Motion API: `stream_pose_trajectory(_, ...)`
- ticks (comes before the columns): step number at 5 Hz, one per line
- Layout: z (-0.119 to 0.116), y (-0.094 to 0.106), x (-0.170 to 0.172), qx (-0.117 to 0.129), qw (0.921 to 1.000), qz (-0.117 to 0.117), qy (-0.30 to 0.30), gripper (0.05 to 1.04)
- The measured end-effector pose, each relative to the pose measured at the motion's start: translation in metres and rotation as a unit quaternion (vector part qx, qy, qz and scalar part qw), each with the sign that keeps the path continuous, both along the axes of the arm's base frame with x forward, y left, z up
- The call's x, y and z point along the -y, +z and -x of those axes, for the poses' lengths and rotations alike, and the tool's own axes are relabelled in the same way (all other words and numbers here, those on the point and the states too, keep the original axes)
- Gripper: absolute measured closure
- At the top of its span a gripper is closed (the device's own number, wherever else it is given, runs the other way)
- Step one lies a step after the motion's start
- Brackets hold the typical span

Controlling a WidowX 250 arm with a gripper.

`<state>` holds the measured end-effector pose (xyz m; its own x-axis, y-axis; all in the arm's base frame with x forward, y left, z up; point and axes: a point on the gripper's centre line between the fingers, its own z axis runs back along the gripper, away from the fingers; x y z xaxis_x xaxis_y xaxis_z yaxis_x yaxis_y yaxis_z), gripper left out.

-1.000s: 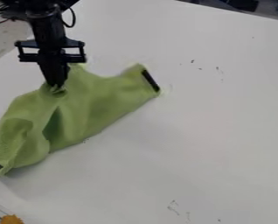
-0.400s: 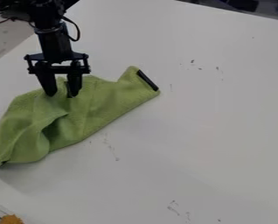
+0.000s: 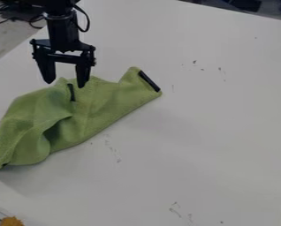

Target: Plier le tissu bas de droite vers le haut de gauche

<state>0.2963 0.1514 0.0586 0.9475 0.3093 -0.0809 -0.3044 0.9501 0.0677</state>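
White worktop (image 3: 202, 132) carries the green cloth (image 3: 101, 106), folded and wrinkled, at the left. Above its far edge hangs the gripper (image 3: 66, 84), fingers wide apart, holding nothing. For a good release, it should rise straight up, so that no fingertip drags the fold open. One second ago the fingers are together on the cloth; now they are spread and withdrawn.

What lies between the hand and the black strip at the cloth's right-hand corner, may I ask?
In the camera view, part of the green cloth lies between the hand and the black strip, with white table above it.
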Motion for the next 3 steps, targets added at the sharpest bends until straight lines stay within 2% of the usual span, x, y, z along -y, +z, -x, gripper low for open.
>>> stream_pose_trajectory(1, -0.0050, 0.0129, 0.0087, 0.014, 0.9996, -0.018, -0.018, 0.083)
stream_pose_trajectory(2, -0.0013, 0.0067, 0.0186, 0.025, 0.9993, -0.017, -0.023, 0.083)
stream_pose_trajectory(3, -0.0018, 0.0067, 0.0184, 0.027, 0.9992, -0.017, -0.024, 0.083)
